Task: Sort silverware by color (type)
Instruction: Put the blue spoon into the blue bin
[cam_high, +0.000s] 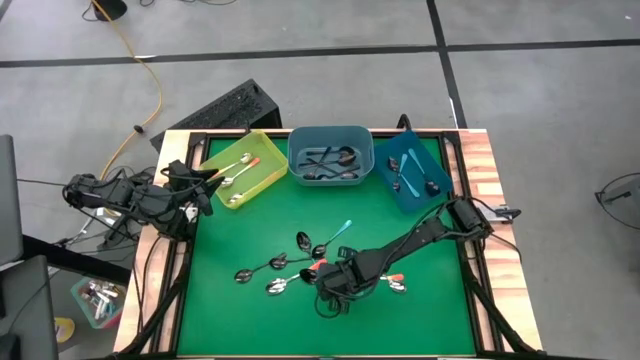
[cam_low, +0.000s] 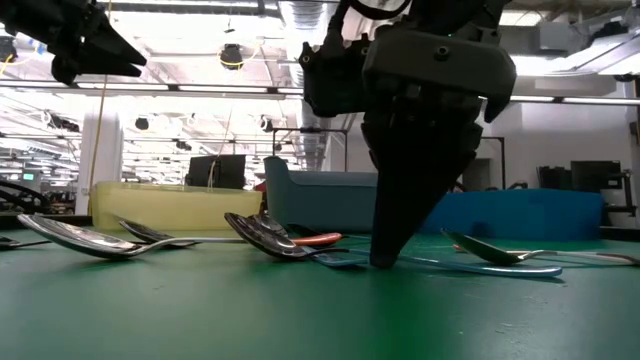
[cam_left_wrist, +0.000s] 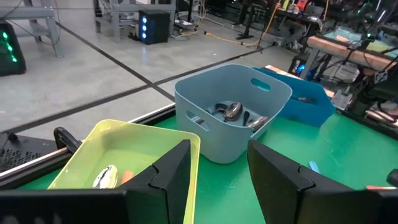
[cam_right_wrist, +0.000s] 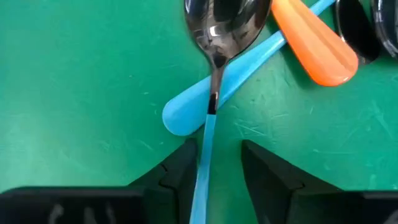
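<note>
- Yellow bin (cam_high: 243, 166) at the mat's far left: several spoons with orange-red handles inside
- Grey-blue tub (cam_high: 331, 153) in the middle of the far row: a pile of dark-metal spoons inside
- Dark blue bin (cam_high: 412, 175) at the far right: a few teal-handled spoons inside
- Loose spoons (cam_high: 278, 263) spread over the middle of the green mat (cam_high: 240, 320), handles mixed orange-red, teal and dark
- Right gripper (cam_high: 332, 296) down on the mat among the loose spoons, fingers (cam_right_wrist: 180, 171) standing either side of a teal-handled spoon (cam_right_wrist: 205, 149) with narrow gaps showing; contact cannot be told
- That spoon flat on the mat, lying across another teal handle (cam_right_wrist: 224, 81), beside an orange handle (cam_right_wrist: 314, 50)
- Left gripper (cam_left_wrist: 217, 180) over the near end of the yellow bin, fingers parted, nothing between them
</note>
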